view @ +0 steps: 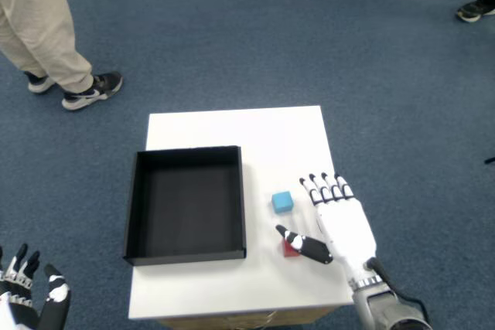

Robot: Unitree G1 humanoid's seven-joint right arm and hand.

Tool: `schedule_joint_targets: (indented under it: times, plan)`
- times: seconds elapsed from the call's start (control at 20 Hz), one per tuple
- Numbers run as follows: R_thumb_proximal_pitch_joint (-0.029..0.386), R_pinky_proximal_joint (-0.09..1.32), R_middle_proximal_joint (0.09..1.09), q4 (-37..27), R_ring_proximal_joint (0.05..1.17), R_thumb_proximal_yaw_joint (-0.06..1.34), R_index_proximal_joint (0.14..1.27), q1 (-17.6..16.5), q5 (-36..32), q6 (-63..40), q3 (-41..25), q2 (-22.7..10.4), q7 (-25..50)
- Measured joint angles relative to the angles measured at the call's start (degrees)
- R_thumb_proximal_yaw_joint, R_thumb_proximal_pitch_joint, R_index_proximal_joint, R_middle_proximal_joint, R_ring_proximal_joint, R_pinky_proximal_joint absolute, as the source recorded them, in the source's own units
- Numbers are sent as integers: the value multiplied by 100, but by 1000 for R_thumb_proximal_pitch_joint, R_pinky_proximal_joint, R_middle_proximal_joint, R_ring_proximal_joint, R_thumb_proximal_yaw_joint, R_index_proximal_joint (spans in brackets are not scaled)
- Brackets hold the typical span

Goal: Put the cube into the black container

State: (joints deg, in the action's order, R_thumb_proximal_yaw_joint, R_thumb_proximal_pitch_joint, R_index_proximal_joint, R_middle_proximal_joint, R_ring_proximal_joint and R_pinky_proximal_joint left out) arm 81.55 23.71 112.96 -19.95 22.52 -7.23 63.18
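At the far left a person (42, 28) in beige trousers and dark shoes stands on the blue carpet, well apart from my work. Low in the near left corner my left hand (27, 299) hovers over the carpet, clear of the tabletop (255, 129), idle, fingers spread.

On the left half of the tabletop sits the black container (186, 202), open-topped and, as far as I can see, with nothing in it. Just right of its right wall lies the blue cube (282, 202), untouched, and nearer to me the red cube (291, 248), mostly hidden under my thumb (303, 242).

My right hand (336, 222) lies palm-down over the right side of the tabletop, wrist toward me, four fingers (325, 188) stretched out away from me and loosely together, thumb swung out left across the red cube. Nothing is pinched: the fingers are released, holding no cube.

What could go wrong, as I judge it: the thumb is on or over the red cube with no finger opposing it, so a sideways press would only shove the cube toward the container wall or spin it away. Closing from this flat pose might trap it badly and drop it on the lift. The task names no colour, and the blue cube sits near my fingertips, so a careless curl could knock it too.
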Motion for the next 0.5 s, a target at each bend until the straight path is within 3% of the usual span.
schedule_joint_targets:
  times: [0.25, 0.5]
  plan:
    - [73, -7, 136, 83, 145, 148, 181, -175, 0, -115, -29, -48, 150]
    - [93, -5, 141, 103, 148, 144, 194, -384, 0, -116, -119, -102, 297]
